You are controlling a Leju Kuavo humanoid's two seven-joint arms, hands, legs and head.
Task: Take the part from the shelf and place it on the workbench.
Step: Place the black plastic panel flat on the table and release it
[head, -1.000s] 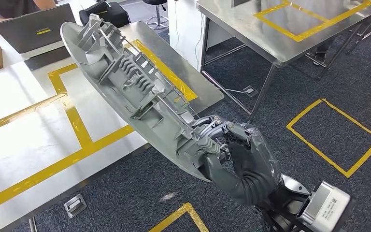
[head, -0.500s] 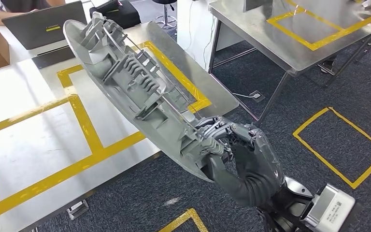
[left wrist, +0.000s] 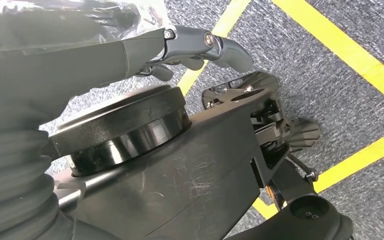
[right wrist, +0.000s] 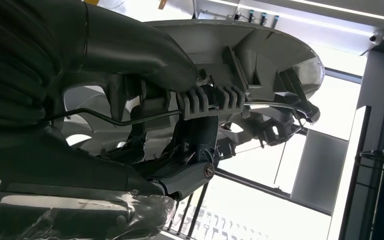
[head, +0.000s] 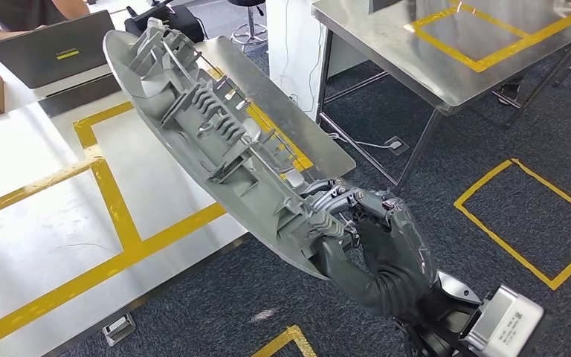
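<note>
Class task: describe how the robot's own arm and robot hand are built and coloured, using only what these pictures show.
The right robot hand is dark grey, with metal-jointed fingers, clear wrapping over its back and a ribbed grey cover at the wrist. Behind it sits a silver block bearing a square code label. The left robot hand is likewise dark grey.

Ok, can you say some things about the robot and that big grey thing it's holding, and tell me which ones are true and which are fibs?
1. The right hand holds the long grey part by one end. True.
2. The part is lying flat on the workbench. False: it is up in the air, tilted, with its far end above the workbench.
3. The workbench has yellow tape lines on it. True.
4. The left hand is helping carry the part. False: it hangs above the carpet with nothing in its fingers.
5. An open laptop sits at the far side of the workbench. True.
6. The floor is bare white tile. False: it is dark carpet with yellow tape squares.
</note>
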